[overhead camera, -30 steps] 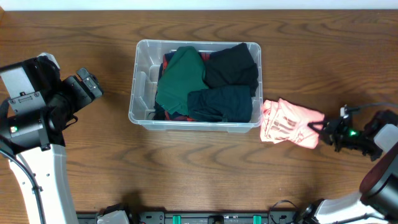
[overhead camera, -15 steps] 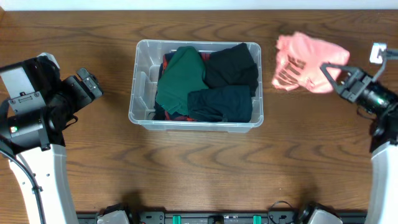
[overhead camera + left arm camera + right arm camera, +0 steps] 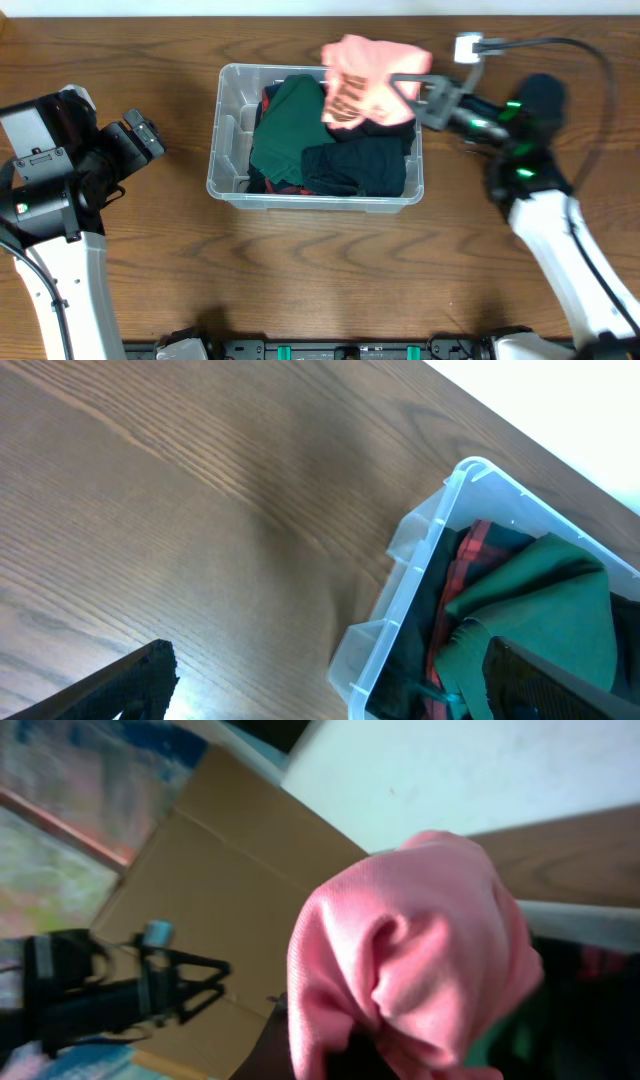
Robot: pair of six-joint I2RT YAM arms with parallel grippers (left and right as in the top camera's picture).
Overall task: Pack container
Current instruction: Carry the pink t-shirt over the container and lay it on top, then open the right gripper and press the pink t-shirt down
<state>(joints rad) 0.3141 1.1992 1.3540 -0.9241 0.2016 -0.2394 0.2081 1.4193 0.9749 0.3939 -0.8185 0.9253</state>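
Note:
The clear plastic container (image 3: 228,150) stands on the wooden table and holds folded green (image 3: 288,125), black (image 3: 372,112) and dark teal (image 3: 355,165) clothes. My right gripper (image 3: 412,92) is shut on a pink garment (image 3: 365,80) and holds it in the air over the container's back right corner. In the right wrist view the pink garment (image 3: 410,970) fills the middle and hides the fingers. My left gripper (image 3: 145,138) is open and empty, left of the container. The left wrist view shows the container's corner (image 3: 420,560) with green cloth (image 3: 530,610) inside.
The table's far edge meets a white wall at the top. In the right wrist view a cardboard box (image 3: 230,890) beyond the table and my left gripper (image 3: 110,990) are in the background.
My right gripper has lifted the pink garment from the table at the right, swung it up and left, and now holds it over the container. The left arm has not moved.

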